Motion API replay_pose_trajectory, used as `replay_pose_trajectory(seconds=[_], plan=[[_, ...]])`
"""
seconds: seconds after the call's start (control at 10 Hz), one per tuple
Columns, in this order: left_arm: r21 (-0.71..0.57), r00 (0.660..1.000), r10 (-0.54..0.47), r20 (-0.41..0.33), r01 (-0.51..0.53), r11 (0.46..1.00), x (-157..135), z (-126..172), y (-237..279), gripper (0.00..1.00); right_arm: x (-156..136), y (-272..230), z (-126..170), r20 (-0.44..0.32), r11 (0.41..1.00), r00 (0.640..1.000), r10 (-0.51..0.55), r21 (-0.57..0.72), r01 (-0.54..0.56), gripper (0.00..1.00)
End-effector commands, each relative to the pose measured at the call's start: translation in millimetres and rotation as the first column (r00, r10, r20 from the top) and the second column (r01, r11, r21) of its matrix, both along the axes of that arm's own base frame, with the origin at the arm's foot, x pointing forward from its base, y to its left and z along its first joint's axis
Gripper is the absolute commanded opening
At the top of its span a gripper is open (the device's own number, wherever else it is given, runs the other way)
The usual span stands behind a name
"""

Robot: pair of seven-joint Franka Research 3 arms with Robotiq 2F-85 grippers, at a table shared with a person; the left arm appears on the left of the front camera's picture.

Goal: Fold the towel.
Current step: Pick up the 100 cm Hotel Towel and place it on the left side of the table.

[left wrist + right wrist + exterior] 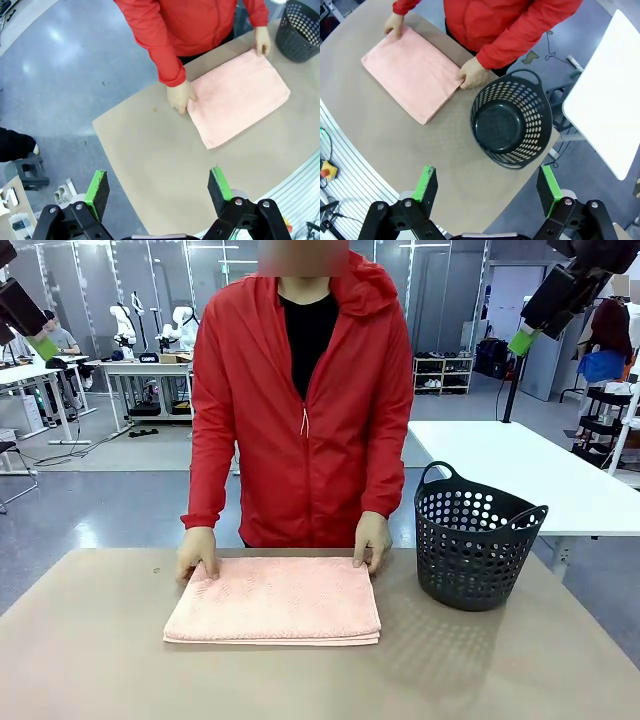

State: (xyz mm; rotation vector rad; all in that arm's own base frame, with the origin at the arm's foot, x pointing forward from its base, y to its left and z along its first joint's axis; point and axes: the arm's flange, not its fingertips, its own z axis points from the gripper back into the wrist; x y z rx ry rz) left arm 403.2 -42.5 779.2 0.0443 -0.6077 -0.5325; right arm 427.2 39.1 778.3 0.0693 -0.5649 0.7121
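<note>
Left gripper (pixel 158 190) is raised, jaws wide apart, holding nothing. Towel (pixel 239 97) lies flat and folded on the table (pixel 150 150), well ahead of it, off toward its right finger. Person's hands (pixel 181 96) press the towel's far corners. Right gripper (pixel 487 186) is spread and empty. Dark basket (pixel 540 127) stands upright straight ahead of it, with the towel beyond, up-left.
</note>
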Motion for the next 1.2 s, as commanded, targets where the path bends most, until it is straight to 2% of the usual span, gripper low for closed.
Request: replay_pose_trajectory(seconds=[0.0,1.1], plan=[[0.016,1.0,-0.011,-0.005,0.011,1.0,1.4,3.0,2.4,1.0,-0.1,-2.3,1.9,-0.004,1.0,1.0,0.013,-0.009,-0.013,1.0],[0.016,1.0,-0.011,-0.005,0.011,1.0,1.4,3.0,2.4,1.0,-0.1,-2.3,1.9,-0.004,1.0,1.0,0.013,-0.009,-0.013,1.0]])
